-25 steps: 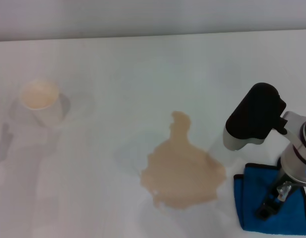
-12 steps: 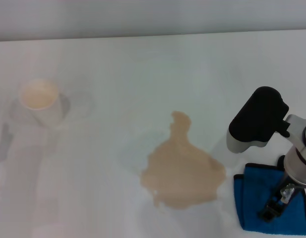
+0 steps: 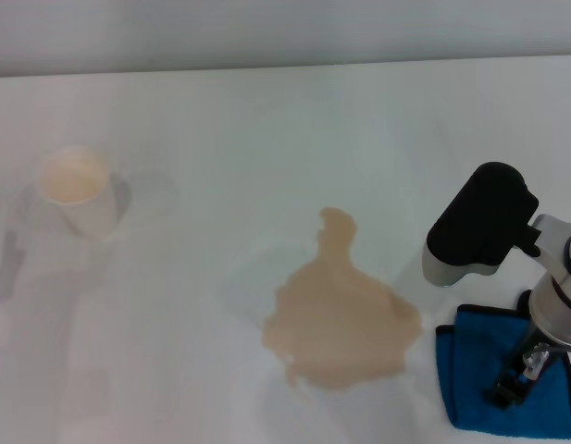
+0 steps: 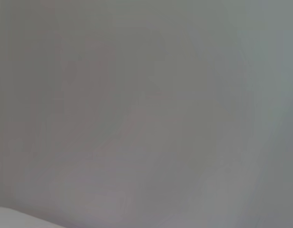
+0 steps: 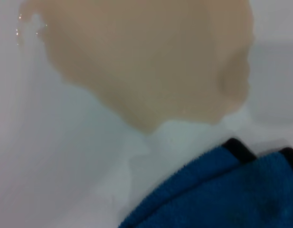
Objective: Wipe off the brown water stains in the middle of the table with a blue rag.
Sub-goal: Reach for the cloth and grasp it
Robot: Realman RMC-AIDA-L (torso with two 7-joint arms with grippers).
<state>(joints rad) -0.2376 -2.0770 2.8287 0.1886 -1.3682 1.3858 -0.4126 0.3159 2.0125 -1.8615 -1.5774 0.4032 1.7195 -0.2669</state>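
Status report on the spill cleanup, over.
Right gripper down on the blue rag, grasp unclear. Left arm out of view. Brown water stains unwiped. Paper cup far left, clear.

White table (image 3: 266, 120); tan puddle (image 3: 339, 319) mid; blue rag (image 3: 475, 375) beside; paper cup (image 3: 77, 190) left.

The brown water stains (image 3: 339, 326) lie on the table (image 3: 266, 139) near its middle; the blue rag (image 3: 475, 370) lies just to their right, close but apart; the right gripper (image 3: 512, 388) is over the rag; a paper cup (image 3: 77, 190) stands far to the left, farther back.
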